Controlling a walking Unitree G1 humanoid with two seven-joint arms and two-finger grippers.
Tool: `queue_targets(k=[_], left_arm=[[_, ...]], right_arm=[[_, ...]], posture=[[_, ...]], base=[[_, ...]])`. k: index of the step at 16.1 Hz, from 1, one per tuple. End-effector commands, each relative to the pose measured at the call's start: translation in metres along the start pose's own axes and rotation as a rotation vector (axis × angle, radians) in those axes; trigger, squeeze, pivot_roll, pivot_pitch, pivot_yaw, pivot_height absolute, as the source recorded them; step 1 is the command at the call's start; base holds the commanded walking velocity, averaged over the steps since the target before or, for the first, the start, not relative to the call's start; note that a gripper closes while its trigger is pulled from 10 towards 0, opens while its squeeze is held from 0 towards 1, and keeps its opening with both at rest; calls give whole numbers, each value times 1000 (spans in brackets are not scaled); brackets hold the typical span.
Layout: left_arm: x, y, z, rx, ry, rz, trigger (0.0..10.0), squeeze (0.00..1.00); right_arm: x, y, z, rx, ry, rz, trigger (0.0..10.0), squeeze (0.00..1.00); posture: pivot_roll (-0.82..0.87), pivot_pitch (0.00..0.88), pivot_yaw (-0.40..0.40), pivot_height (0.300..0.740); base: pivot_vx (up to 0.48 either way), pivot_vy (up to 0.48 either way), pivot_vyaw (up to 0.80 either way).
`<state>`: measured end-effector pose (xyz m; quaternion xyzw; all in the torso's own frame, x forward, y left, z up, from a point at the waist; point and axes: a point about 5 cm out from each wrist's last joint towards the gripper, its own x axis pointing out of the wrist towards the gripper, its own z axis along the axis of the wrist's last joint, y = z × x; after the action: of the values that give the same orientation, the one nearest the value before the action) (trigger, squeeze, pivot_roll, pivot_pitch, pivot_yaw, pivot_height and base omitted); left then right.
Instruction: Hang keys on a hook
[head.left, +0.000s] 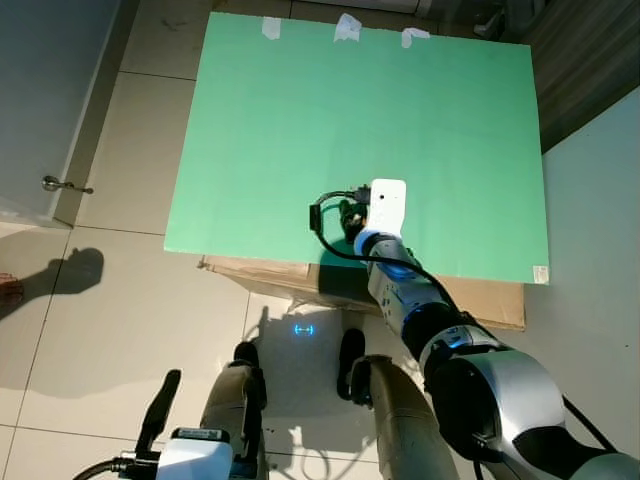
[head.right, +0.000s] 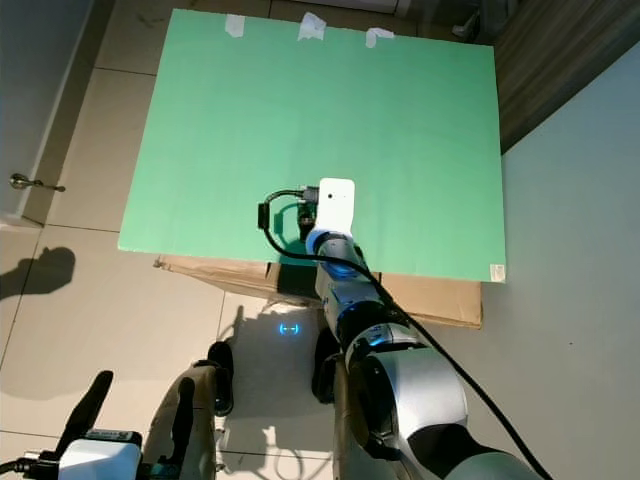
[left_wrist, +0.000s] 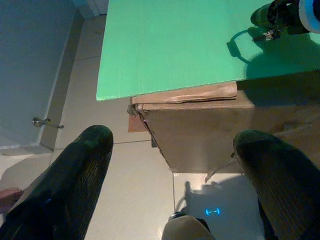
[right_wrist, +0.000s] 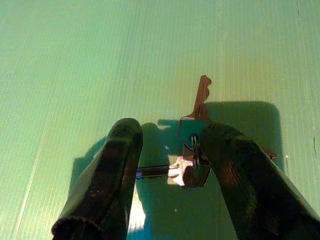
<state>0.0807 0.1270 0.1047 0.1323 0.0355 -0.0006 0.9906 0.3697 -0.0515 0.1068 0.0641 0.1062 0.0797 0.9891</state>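
While your left hand (left_wrist: 170, 175) hung idle, fingers spread wide, right hand (right_wrist: 170, 165) reached over green table (head.left: 300, 120), fingers apart around keys (right_wrist: 195, 150) lying on table, not gripping.

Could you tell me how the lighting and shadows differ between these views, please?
Right wrist view: warm yellow light on the green board, the keys and right gripper casting a hard dark shadow. Left wrist view: dimmer, the left gripper fingers dark and soft. Eye views: sharp shadows on the floor tiles.
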Motion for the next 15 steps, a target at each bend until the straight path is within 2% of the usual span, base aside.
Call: queue_targets(k=[1,10,14,15], left_arm=[[-6,-2,-4,6,45,-15,10000,0],[-5,-3,-6,9,40,-15,10000,0],[0,-2,-6,12,30,-16,10000,0],[1,-2,-7,14,28,-15,10000,0]], right_arm=[[-9,18,-27,22,83,41,0,0],[-11,13,-33,50,109,35,0,0],[-10,11,-31,62,103,38,0,0],[-8,13,-24,64,78,50,0,0]], posture=[[282,526,-39,740],[273,506,-42,740],[261,508,-45,740],[259,508,-48,740]], base=[[0,0,0],[0,0,0],[0,0,0],[0,0,0]])
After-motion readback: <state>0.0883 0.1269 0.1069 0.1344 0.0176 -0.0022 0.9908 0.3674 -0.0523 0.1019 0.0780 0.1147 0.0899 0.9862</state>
